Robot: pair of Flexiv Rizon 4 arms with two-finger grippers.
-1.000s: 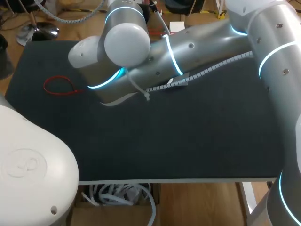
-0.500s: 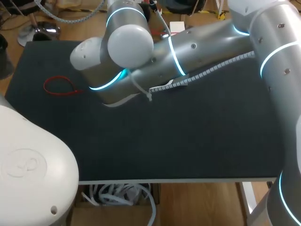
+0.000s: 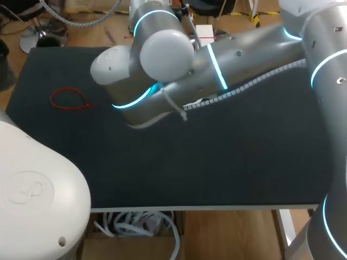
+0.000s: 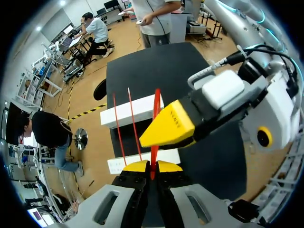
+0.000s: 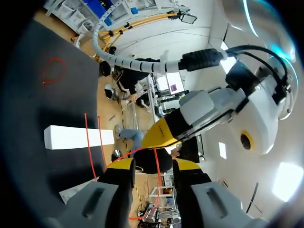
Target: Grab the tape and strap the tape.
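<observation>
Red tape loop on black table

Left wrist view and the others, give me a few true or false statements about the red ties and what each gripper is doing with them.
1. The left gripper is shut on a red tie that runs up ahead of it. True.
2. The right gripper has its fingers pressed together. False: they stand apart, and a red tie passes between them without touching both.
3. A red loop lies on the black table, toward its left side in the head view. True.
4. The white blocks have nothing on them. False: two straight red ties lie across them.
</observation>
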